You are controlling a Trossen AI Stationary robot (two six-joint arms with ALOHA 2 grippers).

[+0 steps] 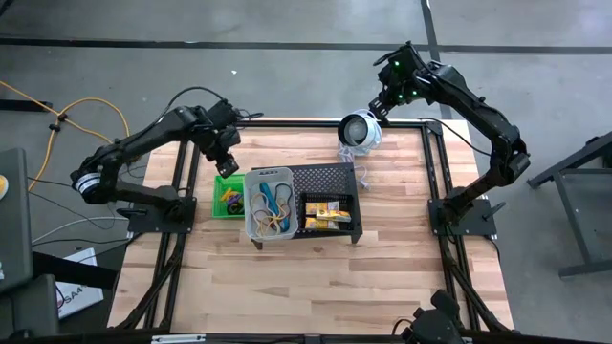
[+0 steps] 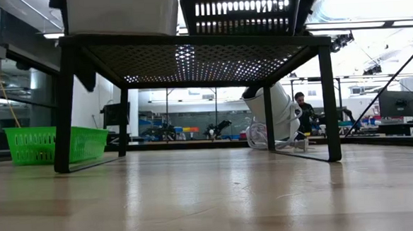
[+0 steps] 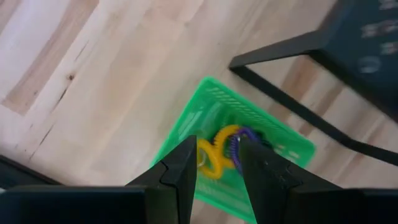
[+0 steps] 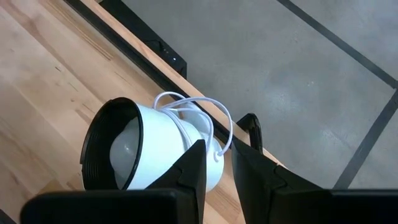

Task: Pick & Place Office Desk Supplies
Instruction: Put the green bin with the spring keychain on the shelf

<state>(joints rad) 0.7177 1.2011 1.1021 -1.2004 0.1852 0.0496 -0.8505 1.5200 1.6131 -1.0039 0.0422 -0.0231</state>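
Observation:
A green bin (image 1: 218, 196) stands on the table left of the black stand, and yellow and purple coiled loops (image 3: 224, 146) lie in it. My left gripper (image 1: 228, 161) hangs over the bin's far end, pointing steeply down. It is open, and the loops show through the gap (image 3: 217, 163). A clear bin (image 1: 270, 203) with coloured bands and a black bin (image 1: 330, 212) with yellow tubes (image 1: 325, 216) sit on top of the stand (image 1: 330, 177). My right gripper (image 1: 381, 103) waits at the far right, a little open (image 4: 217, 155), above the round white device.
The perforated black stand (image 2: 189, 60) stands on thin legs at mid-table. The round white device (image 4: 149, 149) with its white cable (image 4: 205, 109) lies near the table's far edge. Bare wood spreads toward the near edge. A person (image 2: 302, 107) sits in the room beyond.

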